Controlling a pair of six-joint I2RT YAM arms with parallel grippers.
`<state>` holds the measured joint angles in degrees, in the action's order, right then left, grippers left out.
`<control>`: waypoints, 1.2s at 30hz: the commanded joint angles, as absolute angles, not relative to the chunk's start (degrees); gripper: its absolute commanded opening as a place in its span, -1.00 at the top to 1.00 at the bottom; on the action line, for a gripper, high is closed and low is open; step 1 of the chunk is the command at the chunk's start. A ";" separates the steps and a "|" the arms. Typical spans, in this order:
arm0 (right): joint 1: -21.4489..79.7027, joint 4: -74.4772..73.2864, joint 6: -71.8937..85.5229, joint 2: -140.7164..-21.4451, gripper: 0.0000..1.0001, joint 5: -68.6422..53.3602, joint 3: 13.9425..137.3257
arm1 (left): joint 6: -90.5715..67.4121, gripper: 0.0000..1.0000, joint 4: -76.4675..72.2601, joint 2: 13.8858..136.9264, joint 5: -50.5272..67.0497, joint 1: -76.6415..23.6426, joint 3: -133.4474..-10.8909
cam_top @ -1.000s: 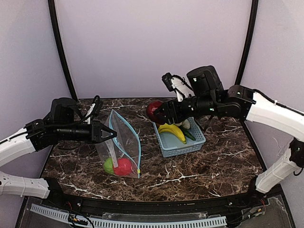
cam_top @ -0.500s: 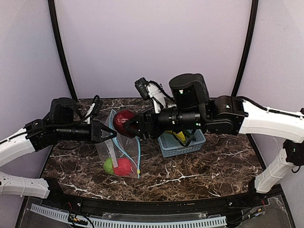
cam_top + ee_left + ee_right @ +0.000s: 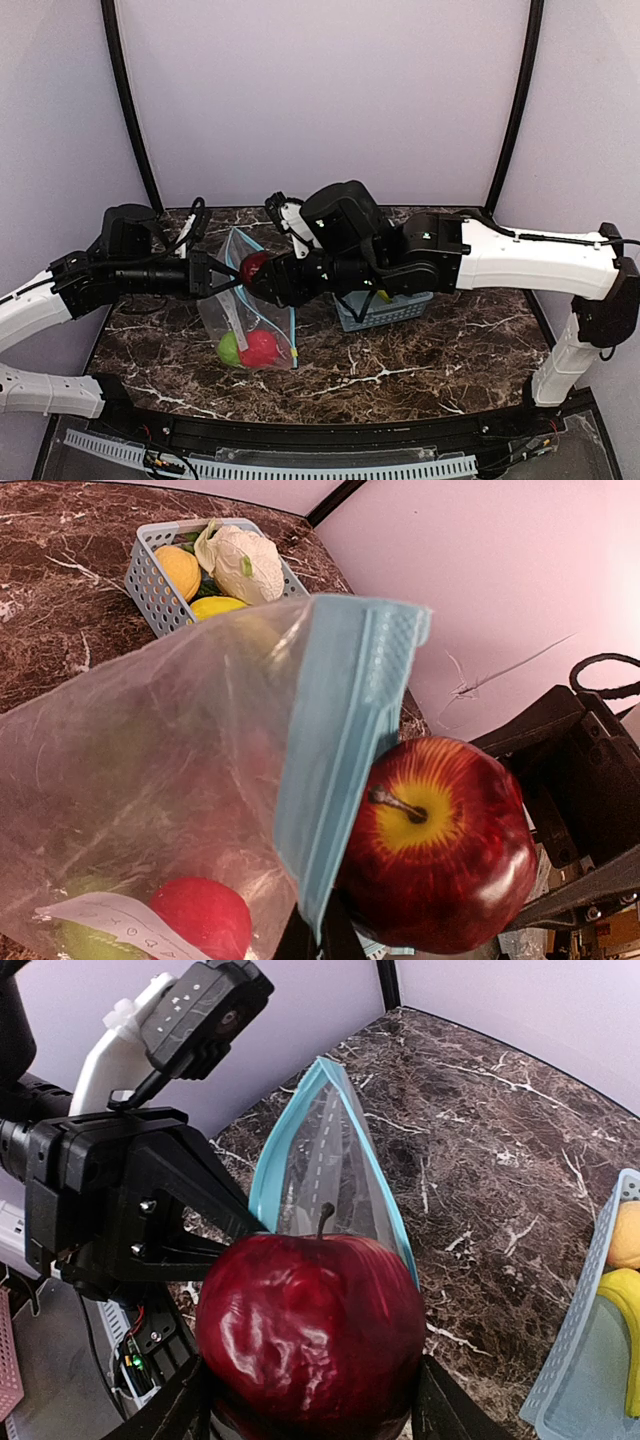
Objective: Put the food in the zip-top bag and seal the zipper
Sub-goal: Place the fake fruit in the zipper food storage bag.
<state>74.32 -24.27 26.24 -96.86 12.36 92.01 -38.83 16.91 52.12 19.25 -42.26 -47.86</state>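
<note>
Fruit in play: dark red apple, at mouth of zip-top bag, touching teal zipper in left wrist view. We see it clamped in right end effector, jaws spread wide around it. Left end effector pinched tight on zipper, at 9 o'clock of dark red apple in top view, holding bag mouth up off tabletop. Inside bag, at 6 o'clock end: red apple, green apple, side by side. Light blue basket at 3 o'clock of bag; we make out orange, cauliflower, banana in it.
</note>
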 commanded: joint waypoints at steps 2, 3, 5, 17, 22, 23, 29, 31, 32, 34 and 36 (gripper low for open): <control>74.71 -29.02 28.44 -99.51 -0.09 18.88 93.71 | -39.21 0.99 16.22 49.71 19.97 -42.32 -47.99; 74.71 -29.89 28.53 -100.01 -0.10 19.31 94.22 | -39.29 0.99 16.15 49.68 19.96 -42.35 -47.90; 74.64 -31.20 28.52 -100.92 -0.13 19.48 95.07 | -39.43 0.99 16.03 49.58 20.09 -42.32 -47.68; 74.64 -31.59 27.80 -102.14 -0.49 17.93 96.72 | -39.07 0.99 16.17 49.66 19.96 -42.32 -47.46; 74.69 -31.33 27.52 -101.01 -0.58 17.38 96.33 | -39.45 0.99 16.20 49.51 19.86 -42.31 -47.42; 74.70 -31.18 27.31 -100.59 -0.59 17.33 95.98 | -39.55 0.99 16.22 49.42 19.86 -42.29 -47.34; 74.67 -29.40 26.37 -97.47 -0.71 16.47 93.81 | -39.71 0.99 16.22 49.49 19.71 -42.32 -47.15; 74.65 -28.71 26.04 -96.33 -0.74 16.22 93.25 | -39.65 0.99 16.14 49.62 19.57 -42.36 -47.19; 74.70 -28.51 25.84 -95.72 -0.75 16.06 92.99 | -39.64 0.99 16.16 49.65 19.54 -42.30 -47.19; 74.68 -28.20 25.62 -94.53 -0.77 15.83 92.62 | -39.72 0.99 16.02 49.70 19.52 -42.35 -47.20; 74.70 -27.91 25.58 -93.23 -0.78 16.07 92.02 | -39.73 0.99 16.04 49.74 19.46 -42.35 -47.20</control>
<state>74.35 -30.76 26.39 -96.92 16.27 93.27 -39.57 16.75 50.33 19.49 -42.28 -47.86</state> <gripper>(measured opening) 0.886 0.009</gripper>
